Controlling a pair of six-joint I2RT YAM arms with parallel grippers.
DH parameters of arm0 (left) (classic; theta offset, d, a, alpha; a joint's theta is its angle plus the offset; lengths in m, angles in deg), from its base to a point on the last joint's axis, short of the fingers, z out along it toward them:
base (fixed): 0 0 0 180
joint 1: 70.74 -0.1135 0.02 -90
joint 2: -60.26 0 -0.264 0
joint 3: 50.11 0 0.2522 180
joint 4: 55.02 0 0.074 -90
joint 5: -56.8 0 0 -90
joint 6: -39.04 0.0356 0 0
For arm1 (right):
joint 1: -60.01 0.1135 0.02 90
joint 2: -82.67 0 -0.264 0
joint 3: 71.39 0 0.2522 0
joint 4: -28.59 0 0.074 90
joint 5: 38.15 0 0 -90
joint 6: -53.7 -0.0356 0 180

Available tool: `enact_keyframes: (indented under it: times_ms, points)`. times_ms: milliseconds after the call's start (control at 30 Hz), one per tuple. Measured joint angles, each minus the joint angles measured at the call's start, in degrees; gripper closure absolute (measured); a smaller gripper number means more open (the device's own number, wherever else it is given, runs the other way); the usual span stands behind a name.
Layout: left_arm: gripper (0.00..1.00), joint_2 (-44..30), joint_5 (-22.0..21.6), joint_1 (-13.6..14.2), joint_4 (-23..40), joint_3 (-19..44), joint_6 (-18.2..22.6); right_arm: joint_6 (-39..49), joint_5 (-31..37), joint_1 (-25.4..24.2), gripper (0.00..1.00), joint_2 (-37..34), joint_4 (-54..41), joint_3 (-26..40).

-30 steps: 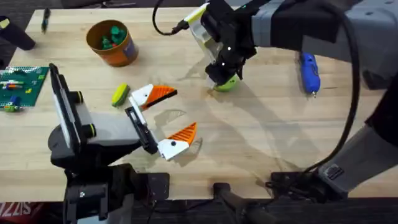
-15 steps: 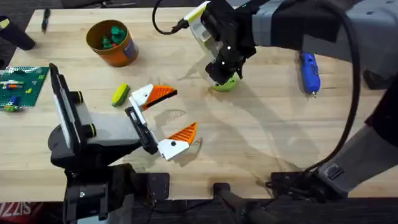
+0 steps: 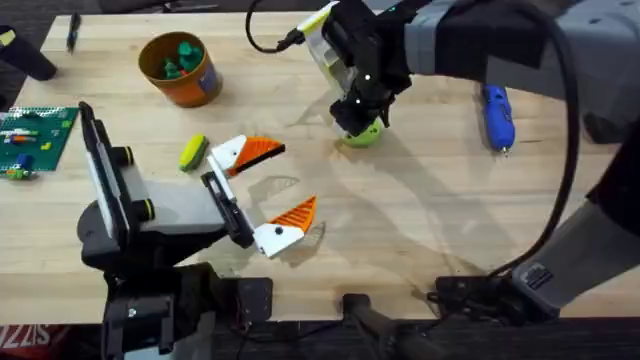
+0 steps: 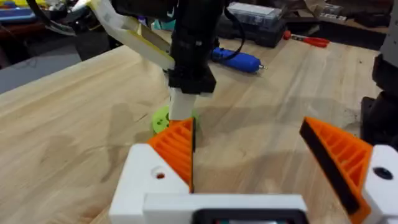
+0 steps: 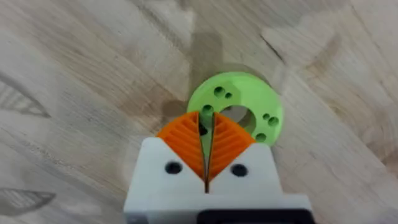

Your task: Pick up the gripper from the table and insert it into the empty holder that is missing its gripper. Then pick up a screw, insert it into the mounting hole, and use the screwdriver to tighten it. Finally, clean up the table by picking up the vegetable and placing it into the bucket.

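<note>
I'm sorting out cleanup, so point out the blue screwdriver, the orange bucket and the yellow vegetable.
screwdriver (image 3: pixel 497 114), overhead view, on the middle of its blue body.
bucket (image 3: pixel 197 84), overhead view, on its orange outer wall.
vegetable (image 3: pixel 192 152), overhead view, on the middle of its yellow body.

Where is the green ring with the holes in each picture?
Overhead: the green ring lies on the table, top middle, under the right pincer.
Left wrist: it lies mid-picture, beside that same pincer's tip.
Right wrist: it is at the centre, just past the orange pads.
Shared landmark: the right pincer.
</note>
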Motion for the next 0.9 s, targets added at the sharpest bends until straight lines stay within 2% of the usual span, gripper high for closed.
enact_keyframes:
  times_ms: [900]
  points:
    - [0.015,0.0,0.0,0.0,0.0,0.0,0.0,-3.3,0.5,0.1,0.994,0.2,-3.7,2.9]
